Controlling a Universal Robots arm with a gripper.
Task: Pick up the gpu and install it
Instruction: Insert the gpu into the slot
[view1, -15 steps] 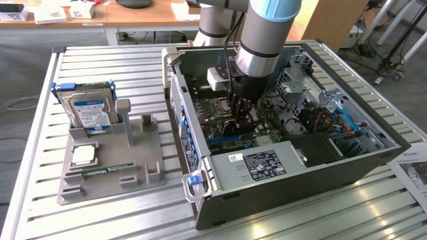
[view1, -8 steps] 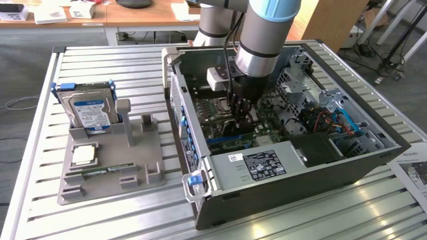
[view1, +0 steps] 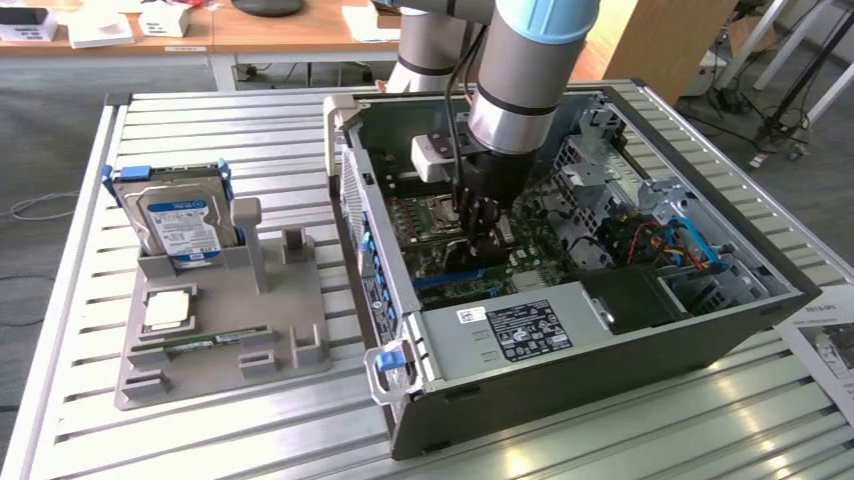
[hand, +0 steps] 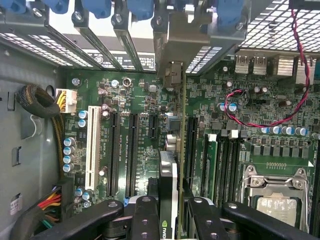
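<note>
The gpu appears edge-on in the wrist view, standing upright over a long black slot of the green motherboard. Its silvery end bracket sits against the case's rear slot openings. My gripper is shut on the card, with a black finger on one side and its partner on the other. In the exterior view my gripper reaches down inside the open computer case, just above the motherboard, and the arm hides most of the card.
Outside the case, on the exterior view's left, a grey holder carries a silver hard drive, a square chip and a narrow memory stick. Inside are the power supply, CPU socket, a white slot and red-black wires.
</note>
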